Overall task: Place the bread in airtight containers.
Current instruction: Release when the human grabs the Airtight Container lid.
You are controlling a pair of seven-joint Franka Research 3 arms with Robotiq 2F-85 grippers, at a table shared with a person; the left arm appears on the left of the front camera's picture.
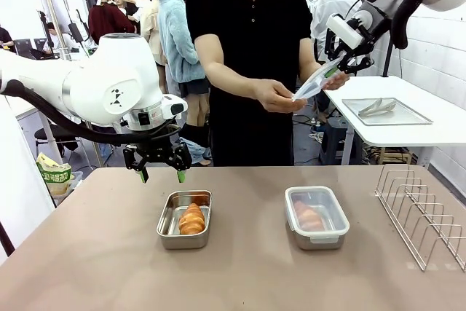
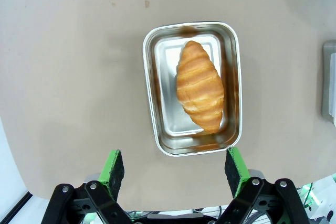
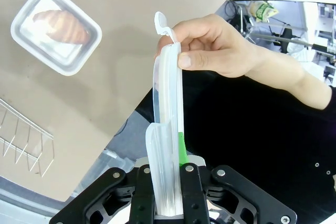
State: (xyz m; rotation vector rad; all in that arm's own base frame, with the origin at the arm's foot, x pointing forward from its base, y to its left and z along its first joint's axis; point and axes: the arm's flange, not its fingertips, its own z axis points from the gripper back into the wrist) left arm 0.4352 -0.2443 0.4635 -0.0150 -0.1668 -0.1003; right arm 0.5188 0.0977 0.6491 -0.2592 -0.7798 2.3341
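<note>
One open steel container sits left of centre with a croissant lying in it. My left gripper hovers open above its far edge, holding nothing. A second container, right of centre, has its translucent lid snapped on over the other croissant. High at the right, my right gripper is shut on a loose translucent lid. The person's hand pinches that lid's other end.
A wire rack stands at the table's right edge. Behind it, a white side table bears a flat metal tray with tongs. The person stands at the far side, centre.
</note>
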